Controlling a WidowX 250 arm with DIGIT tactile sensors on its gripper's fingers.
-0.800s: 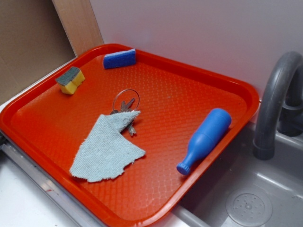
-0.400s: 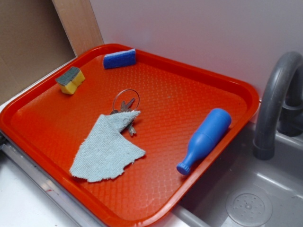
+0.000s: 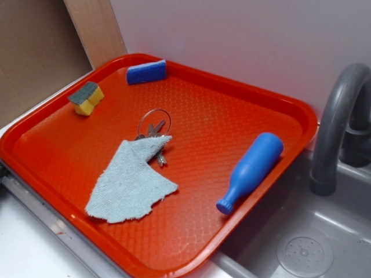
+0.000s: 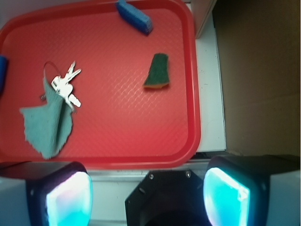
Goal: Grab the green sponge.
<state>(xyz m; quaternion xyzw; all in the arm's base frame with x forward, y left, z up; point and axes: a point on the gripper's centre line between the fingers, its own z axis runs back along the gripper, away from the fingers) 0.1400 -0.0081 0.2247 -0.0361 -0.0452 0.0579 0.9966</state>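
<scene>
Gripper (image 4: 148, 195): jaws spread, empty, high over tray (image 4: 195, 117) edge. We centre on green sponge (image 4: 157, 71), drop straight, pinch narrow sides.

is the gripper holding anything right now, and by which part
Nothing is held. In the wrist view the gripper has its jaws wide apart with nothing between them, and the green sponge lies untouched on the red tray.

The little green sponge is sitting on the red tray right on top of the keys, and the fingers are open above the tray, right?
Not quite. The green sponge sits alone on the red tray, well apart from the keys; the grey-blue cloth is what partly covers them. The exterior view shows this. In the wrist view the fingers are indeed open.
</scene>
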